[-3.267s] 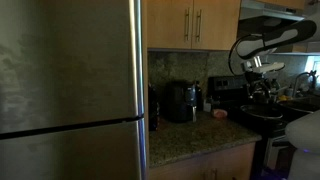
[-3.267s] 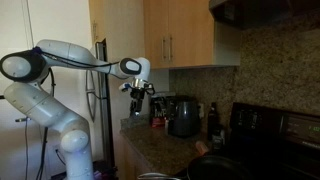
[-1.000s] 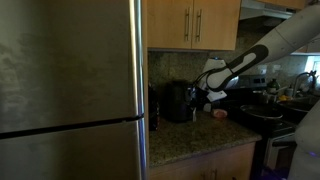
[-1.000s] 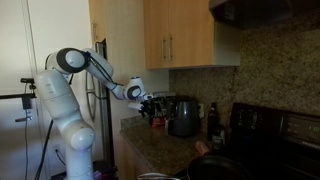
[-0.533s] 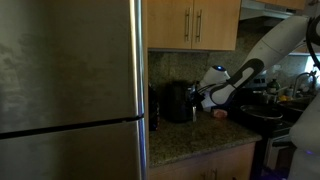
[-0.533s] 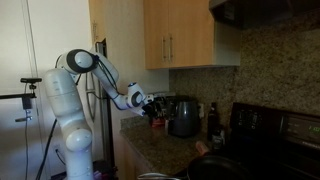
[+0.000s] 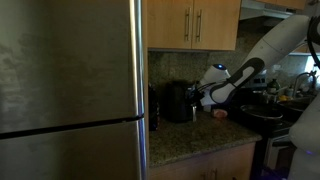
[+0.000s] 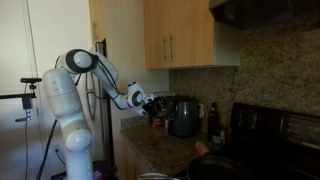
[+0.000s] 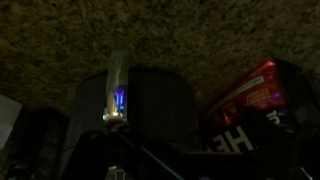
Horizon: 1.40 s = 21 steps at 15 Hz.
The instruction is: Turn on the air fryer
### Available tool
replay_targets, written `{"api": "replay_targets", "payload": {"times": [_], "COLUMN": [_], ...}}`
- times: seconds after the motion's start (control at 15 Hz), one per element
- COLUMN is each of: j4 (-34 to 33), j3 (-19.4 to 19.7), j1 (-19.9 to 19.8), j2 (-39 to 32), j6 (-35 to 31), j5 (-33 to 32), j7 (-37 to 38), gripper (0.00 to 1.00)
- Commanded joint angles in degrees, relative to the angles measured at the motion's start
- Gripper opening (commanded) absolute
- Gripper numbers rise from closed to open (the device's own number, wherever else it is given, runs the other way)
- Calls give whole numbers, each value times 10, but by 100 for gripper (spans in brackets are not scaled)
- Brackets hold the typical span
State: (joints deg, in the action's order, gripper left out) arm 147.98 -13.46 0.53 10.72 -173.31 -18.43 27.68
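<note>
Jaws cannot be read as open or closed: the gripper (image 7: 203, 97) is a small dark shape in both exterior views, and the wrist view shows only black outlines along its bottom edge. It hangs just in front of the fryer (image 7: 180, 102), level with its dark front; whether it touches cannot be told. The fryer stands on the granite counter (image 7: 190, 138), back against the speckled backsplash (image 9: 160, 35) and under wooden cabinets (image 7: 195, 22). In the wrist view its rounded dark body fills the middle, with a pale upright strip and a small blue light (image 9: 119, 98) on the front. A red package (image 9: 250, 100) sits just beside it. The white arm (image 8: 95, 70) bends from its base down to the counter's edge. A steel fridge (image 7: 70, 90) fills the near side of an exterior view, and a black range (image 8: 275, 125) stands further along the counter, well apart from the fryer.
</note>
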Motion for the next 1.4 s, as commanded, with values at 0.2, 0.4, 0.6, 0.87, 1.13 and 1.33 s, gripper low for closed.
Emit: {"api": "replay_targets", "payload": {"times": [0.2,0.4,0.6,0.87,1.13,1.33], "j4": [-44,-40,-48,-45,-59,-73], "j3": [12,10,3,3,0,0], "j1": [-8,-5,-20,-27,-38,-33], "j2": [75,71,26,21,-7,-36], "j6": [47,46,37,32,20,-3], "j5": [12,12,-1,-14,-23,-11], "j7": [12,12,23,43,54,59], "gripper": [100,100,100,100,100,100]}}
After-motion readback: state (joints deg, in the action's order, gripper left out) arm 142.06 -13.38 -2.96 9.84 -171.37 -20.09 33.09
